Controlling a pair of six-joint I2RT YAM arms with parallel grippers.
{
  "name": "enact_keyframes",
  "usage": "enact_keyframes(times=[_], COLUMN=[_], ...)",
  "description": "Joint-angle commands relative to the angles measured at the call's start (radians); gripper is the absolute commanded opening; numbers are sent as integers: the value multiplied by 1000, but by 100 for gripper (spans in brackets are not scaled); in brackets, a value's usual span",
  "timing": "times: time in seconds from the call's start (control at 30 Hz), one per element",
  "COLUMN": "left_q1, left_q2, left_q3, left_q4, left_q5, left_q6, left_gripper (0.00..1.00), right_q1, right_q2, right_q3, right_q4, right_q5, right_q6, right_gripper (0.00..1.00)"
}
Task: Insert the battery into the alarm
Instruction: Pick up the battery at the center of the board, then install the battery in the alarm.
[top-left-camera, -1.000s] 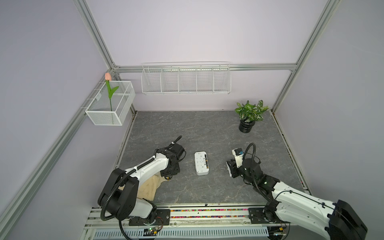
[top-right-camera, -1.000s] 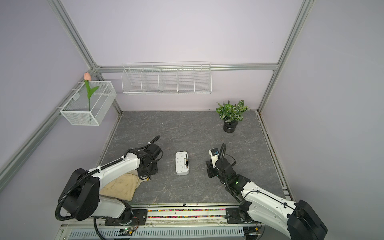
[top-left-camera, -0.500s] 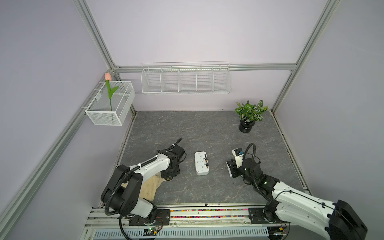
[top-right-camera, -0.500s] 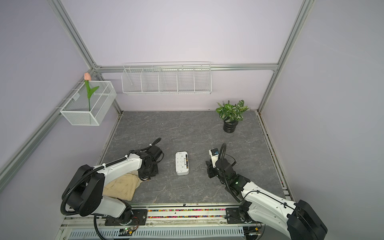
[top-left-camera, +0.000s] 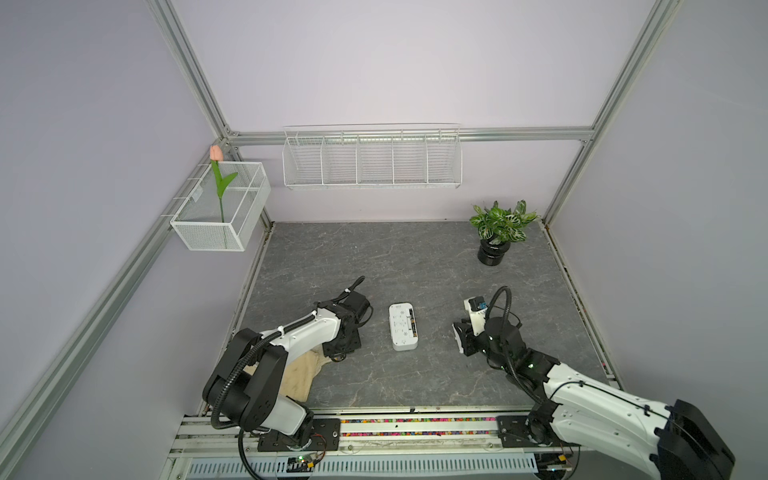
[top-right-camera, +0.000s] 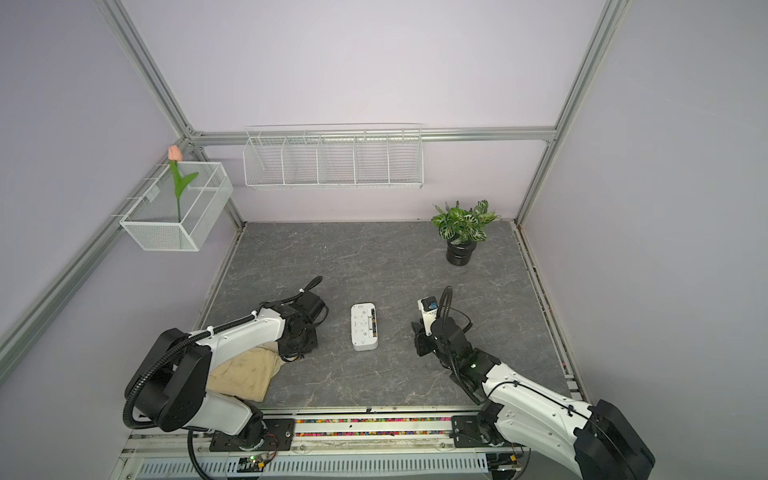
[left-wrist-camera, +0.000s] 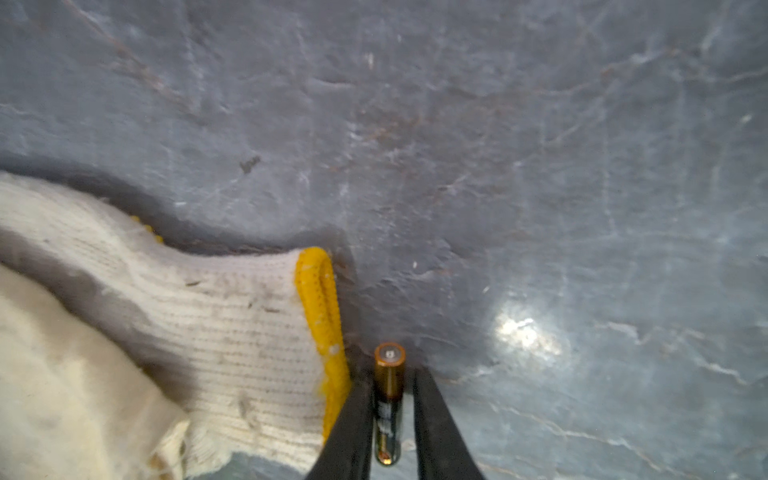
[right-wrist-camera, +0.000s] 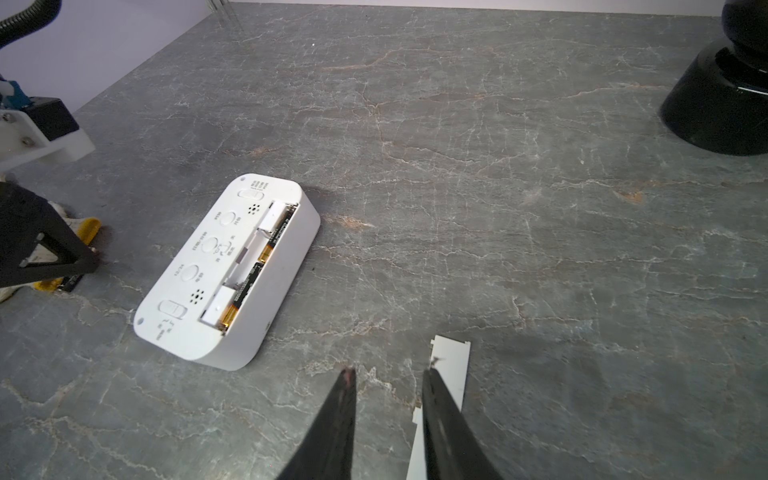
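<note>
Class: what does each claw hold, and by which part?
Nothing yet. The left claw straddles the battery along its body, a gap showing; the right claw is empty.

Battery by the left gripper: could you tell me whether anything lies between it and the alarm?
Nothing visible does. The battery lies between the left gripper's jaws beside the glove; only bare table separates it from the alarm, whose slot is uncovered.

Soft, even light; both top views sharp, frame rails (top-left-camera: 192, 83) bowing at the edges. Left wrist view blurry, white glare on the tabletop (left-wrist-camera: 524, 332), probably a lamp.
</note>
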Motion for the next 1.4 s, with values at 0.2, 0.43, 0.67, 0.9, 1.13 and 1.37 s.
enact_keyframes(times=[0.2,0.43,0.67,0.9,1.13,1.37], left_q1=[-3,-3,-6,-74,-123,-179], left_q2=[9,-70,-182,-265,-378,-507], left_q3=[-71,-48,24,192,203,68], left_q4=[57,68,141,218,468,735], left_q5=[67,100,160,173,333,483], left_q6=[-33,-13,112,363,616,926], left_gripper=[16,12,6,4,0,0], right_q1=[-3,-2,-2,-3,-3,10], right_q2=[-14,-23,-102,-106,13,115], right_q3=[-22,-25,60,349,664,879], right_q4=[34,30,-112,-405,-617,-715], right_q5=[-5,-5,-36,-158,-330,-455], right_q6=[-15,3,112,177,188,188], right_gripper=[31,32,34,41,46,47])
